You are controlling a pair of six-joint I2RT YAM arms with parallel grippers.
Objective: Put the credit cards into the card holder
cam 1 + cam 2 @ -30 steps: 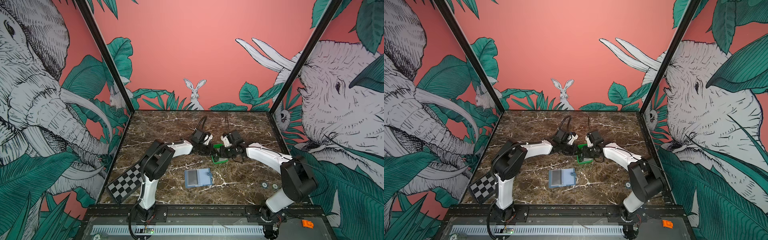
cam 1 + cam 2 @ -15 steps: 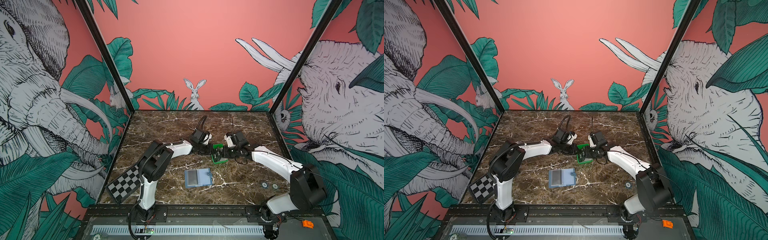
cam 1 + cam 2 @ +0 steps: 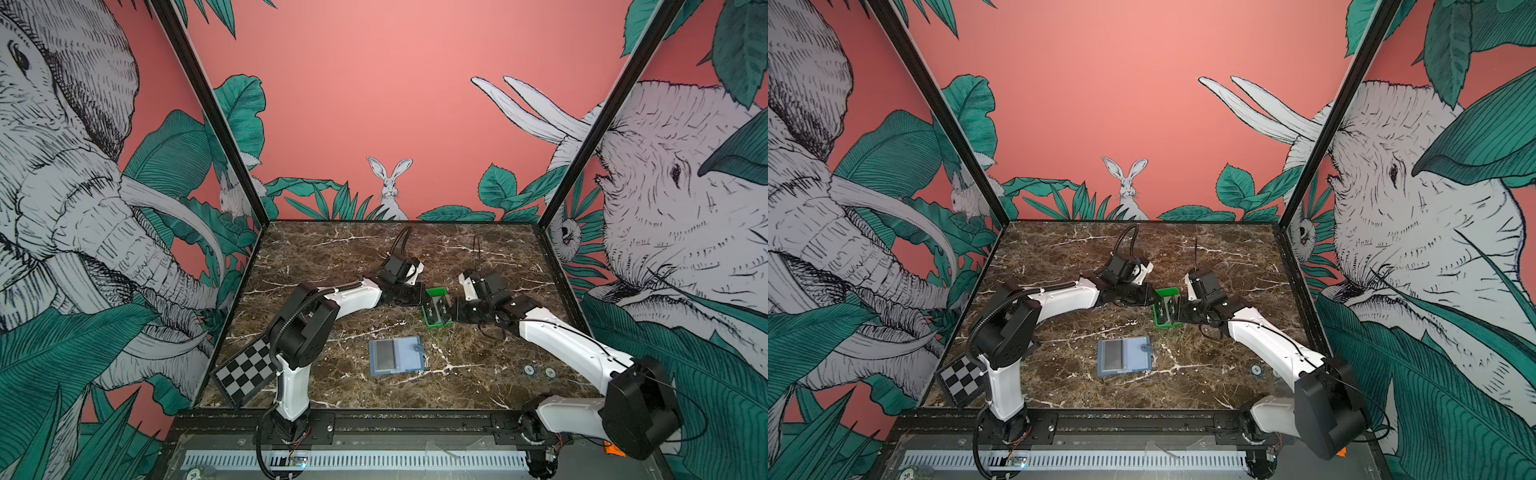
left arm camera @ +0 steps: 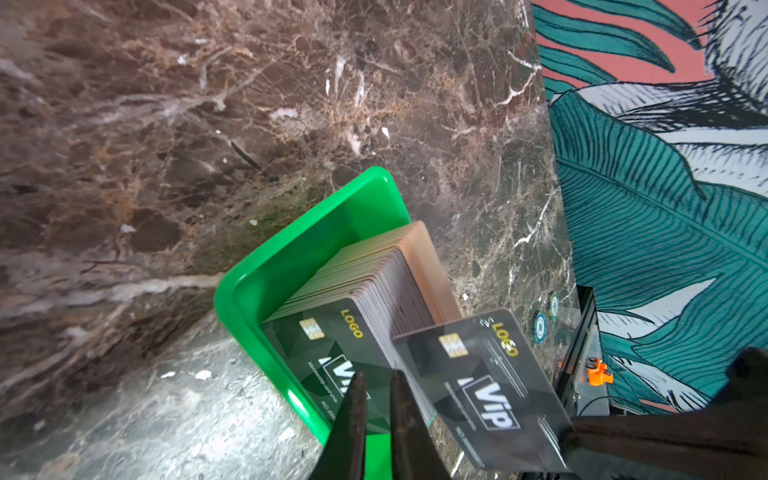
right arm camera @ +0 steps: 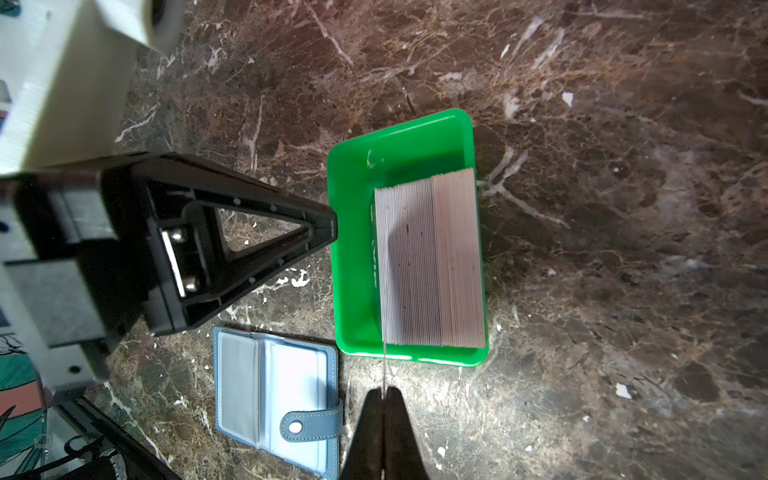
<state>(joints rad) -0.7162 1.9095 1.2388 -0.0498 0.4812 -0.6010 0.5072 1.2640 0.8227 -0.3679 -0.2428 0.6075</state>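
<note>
And the right gripper [image 5: 384, 392] bites one end of a light, stiff, slick-looking credit card [image 4: 482, 386] just over the green tray [image 5: 353, 249], left gripper [image 4: 377, 374] empty just above the tray's wall

On brown marble table [image 3: 332, 257]: small green tray [image 3: 437, 291] just toward 3 o'clock of centre; checkerboard [image 3: 245, 370] at 8 o'clock corner; two small round discs [image 3: 528, 369] side by side near 4 o'clock edge.

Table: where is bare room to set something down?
Bare marble lies along the back wall, and between the card holder and the front rail. Crowded around the green tray, where the left hand meets the right hand pinching a credit card.
</note>
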